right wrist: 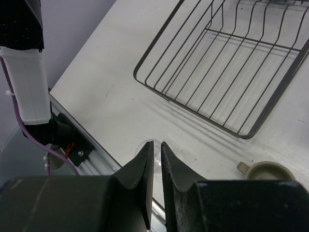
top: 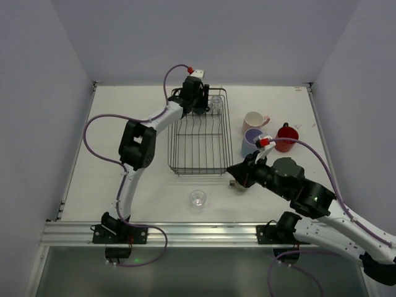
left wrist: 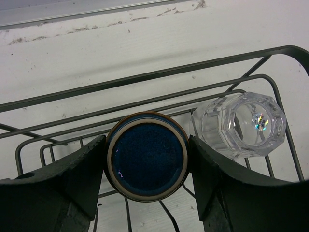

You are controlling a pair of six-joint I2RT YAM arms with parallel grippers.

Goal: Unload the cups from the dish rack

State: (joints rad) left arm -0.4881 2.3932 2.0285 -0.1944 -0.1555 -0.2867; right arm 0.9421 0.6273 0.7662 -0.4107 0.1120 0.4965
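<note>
L gripper [left wrist: 146,153] is at the far end of the dish rack [top: 195,174], fingers pressed on both sides of the dark blue cup [left wrist: 146,159], which sits inside the rack w/ a round end facing the wrist cam (mouth or base, can't tell). Clear glass [left wrist: 244,124] is just beside it on the right, also in the rack, by the far-right corner. R gripper [right wrist: 156,148] is closed, nothing btwn the fingers, well above the table [top: 124,111] near the rack's near-right corner, olive cup [right wrist: 264,170] on the table close by. Outside the rack: second clear glass [top: 197,198] near the front edge; pink mug [top: 253,120], lavender mug [top: 250,142] and red mug [top: 286,137] grouped to the rack's right
</note>
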